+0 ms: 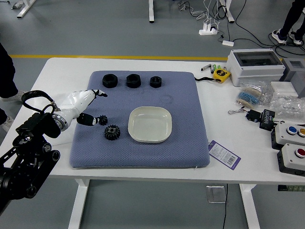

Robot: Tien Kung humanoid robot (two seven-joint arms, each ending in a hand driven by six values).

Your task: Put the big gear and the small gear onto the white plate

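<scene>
The robot's left hand (77, 105), smooth white shell with dark-tipped digits, is released and holds nothing, fingers stretched over the blue-grey textured mat (183, 143); its thumb points at the small black toothed gear (103, 119), though contact is impossible to tell. Taking the off-white, glossy, rounded-square plate (149, 125) as the dial's centre, twelve at the far edge, the small gear lies on the mat toward nine, and the larger black gear (112, 132), thick and ridged, between eight and nine. Three chunky black hexagonal nuts (133, 80) run in a row from between ten and eleven to twelve. A yellow-and-black tape measure (220, 75) sits near two, a purple-and-white printed card (224, 154) near four, crinkled clear plastic packaging (287, 106) around three.
</scene>
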